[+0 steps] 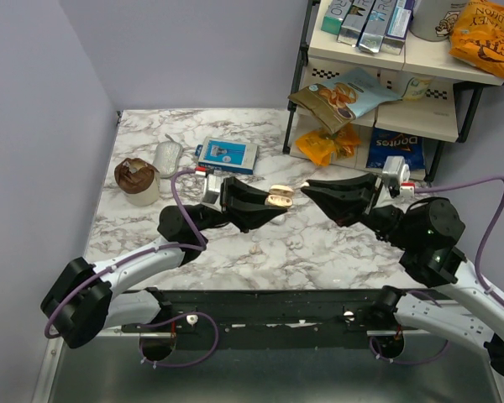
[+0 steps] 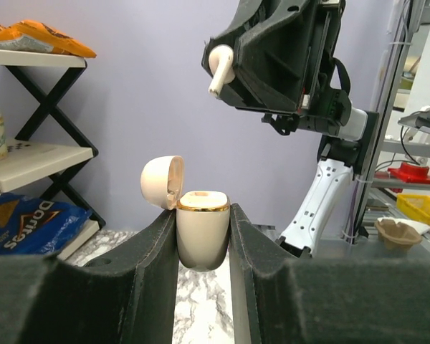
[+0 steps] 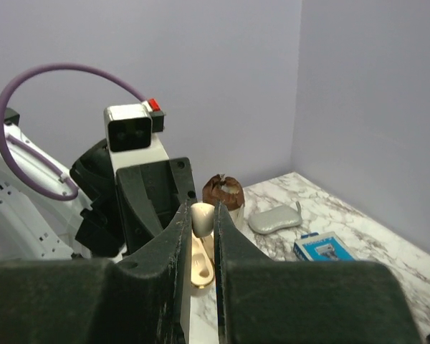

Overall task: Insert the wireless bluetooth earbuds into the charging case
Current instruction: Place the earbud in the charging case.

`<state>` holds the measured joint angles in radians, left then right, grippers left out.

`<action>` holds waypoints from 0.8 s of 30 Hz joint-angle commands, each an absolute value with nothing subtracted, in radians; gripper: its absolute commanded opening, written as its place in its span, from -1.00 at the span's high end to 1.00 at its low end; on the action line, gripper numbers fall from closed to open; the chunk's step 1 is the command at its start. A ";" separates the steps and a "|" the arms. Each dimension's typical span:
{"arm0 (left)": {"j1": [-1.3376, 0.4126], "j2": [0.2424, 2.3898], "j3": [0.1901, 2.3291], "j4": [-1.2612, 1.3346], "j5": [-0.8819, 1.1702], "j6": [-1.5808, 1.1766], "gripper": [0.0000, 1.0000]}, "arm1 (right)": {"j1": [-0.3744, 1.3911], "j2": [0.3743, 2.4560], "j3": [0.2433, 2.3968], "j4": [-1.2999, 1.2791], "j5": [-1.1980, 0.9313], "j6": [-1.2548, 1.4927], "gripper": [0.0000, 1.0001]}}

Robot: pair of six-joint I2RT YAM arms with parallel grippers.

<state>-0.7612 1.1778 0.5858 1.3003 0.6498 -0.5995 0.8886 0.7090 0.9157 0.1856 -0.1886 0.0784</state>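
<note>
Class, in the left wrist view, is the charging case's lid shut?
No: the lid stands flipped open beside the charging case held in the left gripper.

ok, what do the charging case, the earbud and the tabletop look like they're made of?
charging case: cream plastic by the look, satin finish with a soft, even sheen. The band at its rim gleams gold: metal or plating, can't tell.
earbud: white plastic, smooth and glossy.
tabletop: white with grey veining like marble; could be stone or a printed laminate.
</note>
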 commanded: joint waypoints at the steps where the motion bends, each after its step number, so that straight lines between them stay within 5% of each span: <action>1: -0.761 1.149 0.574 1.651 0.680 -0.543 1.00 | 0.893 0.655 0.878 0.066 -0.190 0.046 0.99; 24: -0.762 1.161 0.584 1.631 0.699 -0.537 1.00 | 0.894 0.710 0.848 0.083 -0.236 0.081 0.99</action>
